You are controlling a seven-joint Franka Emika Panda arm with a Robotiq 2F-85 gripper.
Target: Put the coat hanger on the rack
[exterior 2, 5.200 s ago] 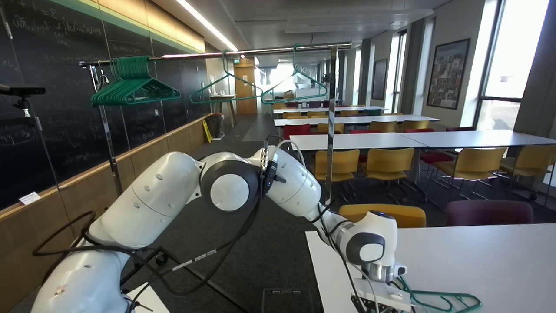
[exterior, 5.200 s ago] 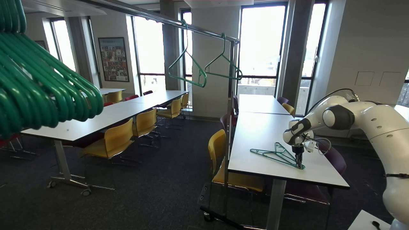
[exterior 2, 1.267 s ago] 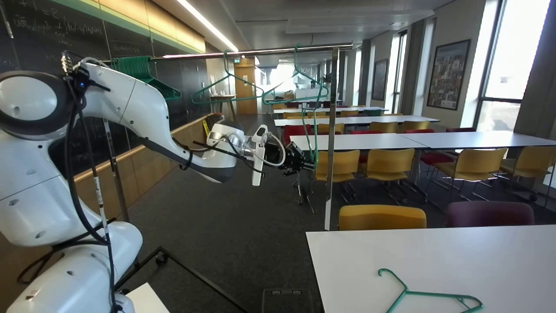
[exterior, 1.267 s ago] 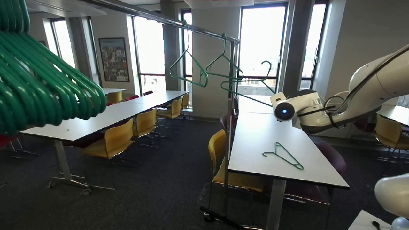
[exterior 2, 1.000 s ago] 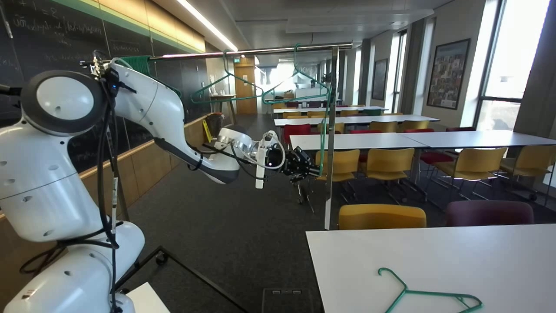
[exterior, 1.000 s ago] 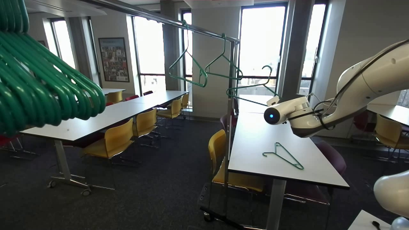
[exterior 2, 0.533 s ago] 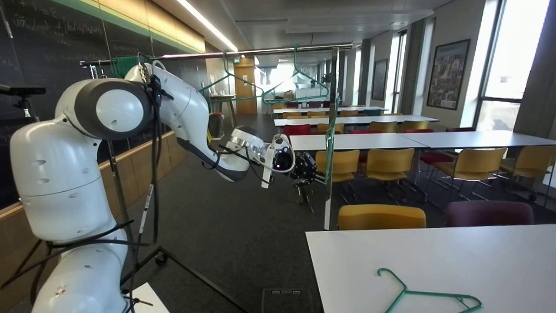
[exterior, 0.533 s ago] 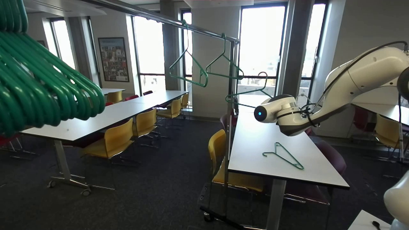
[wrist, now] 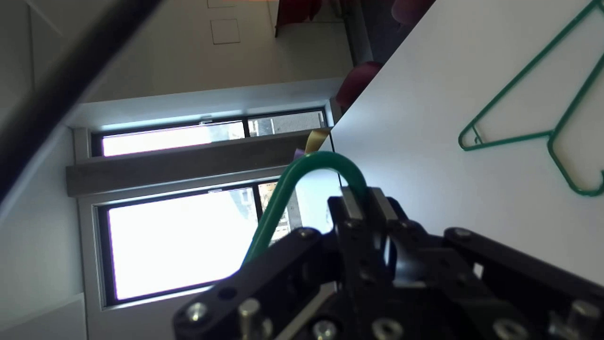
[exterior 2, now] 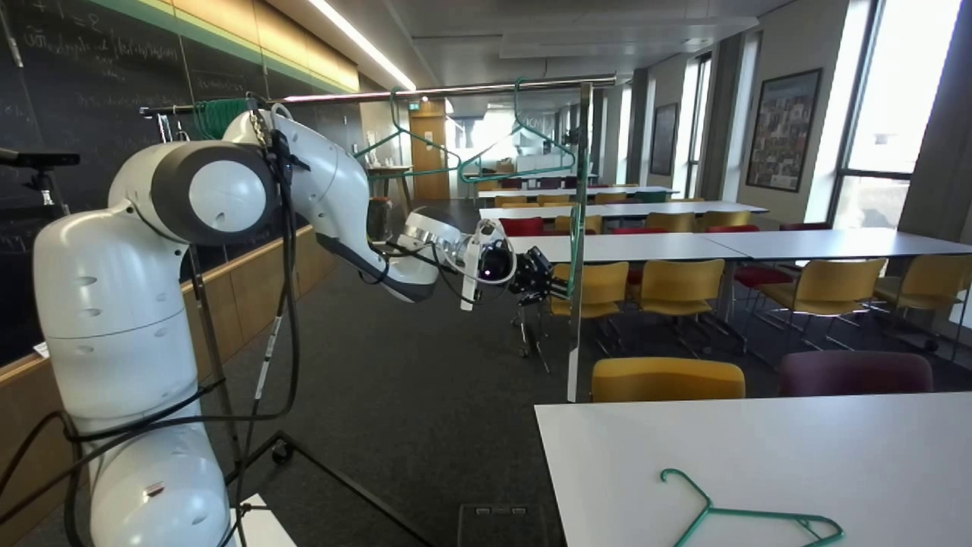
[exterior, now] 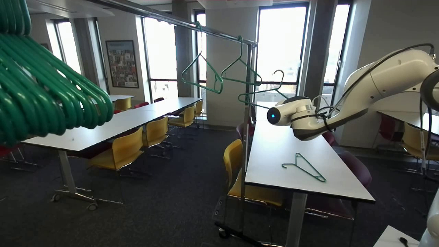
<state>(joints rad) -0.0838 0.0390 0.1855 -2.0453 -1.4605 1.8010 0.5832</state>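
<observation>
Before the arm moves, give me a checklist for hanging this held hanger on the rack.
1. Fingers closed on the held hanger: ok, in the wrist view.
2. Hook uppermost: ok.
3. Hook above the rack's bar: not ok; it appears lower in both exterior views.
4. Held hanger clear of the rack's post: cannot tell; they overlap in both exterior views.
5. Second hanger on the table, apart from the held one: ok.

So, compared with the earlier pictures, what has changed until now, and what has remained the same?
The tool, down at the table about five seconds ago, has risen toward the rack. It now grips one coat hanger near a corner, lifted off the table, hook uppermost and not yet hung. The second hanger has stayed lying on the table, and two single hangers still hang on the rack.
</observation>
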